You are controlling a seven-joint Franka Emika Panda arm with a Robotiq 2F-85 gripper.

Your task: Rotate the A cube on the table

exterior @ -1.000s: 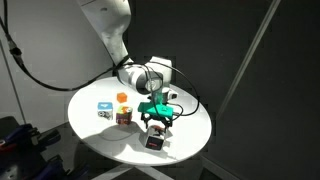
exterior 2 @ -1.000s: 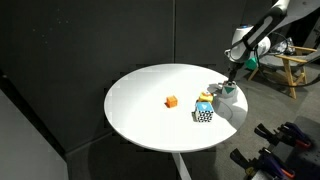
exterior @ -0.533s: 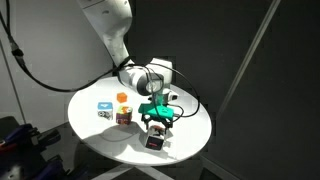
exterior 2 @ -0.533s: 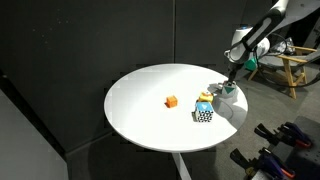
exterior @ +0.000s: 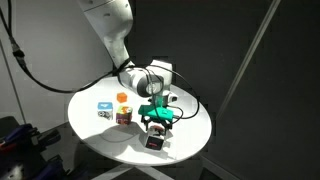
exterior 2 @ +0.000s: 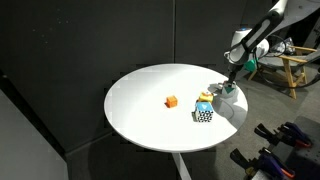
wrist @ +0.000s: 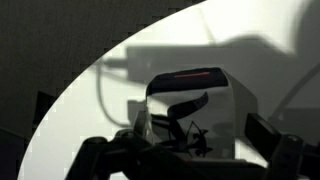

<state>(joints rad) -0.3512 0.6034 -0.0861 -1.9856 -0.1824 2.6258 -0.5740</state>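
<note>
The A cube [wrist: 190, 110] fills the wrist view: white faces with black marks and a red line along its top edge. It stands on the round white table [exterior: 95, 135] near the rim in both exterior views [exterior: 155, 142] [exterior 2: 227, 95]. My gripper [exterior: 156, 122] hangs right over it, also seen from the far side [exterior 2: 228, 86]. In the wrist view my gripper [wrist: 185, 145] is open, with one dark finger on each side of the cube and a gap showing at the right finger.
A blue-and-white cube [exterior: 104, 108], a small orange block [exterior: 122, 98] and a dark reddish cube [exterior: 124, 116] sit together on the table. From the other side the orange block [exterior 2: 171, 101] stands apart from a checkered cube [exterior 2: 203, 113]. The table edge is close to the A cube.
</note>
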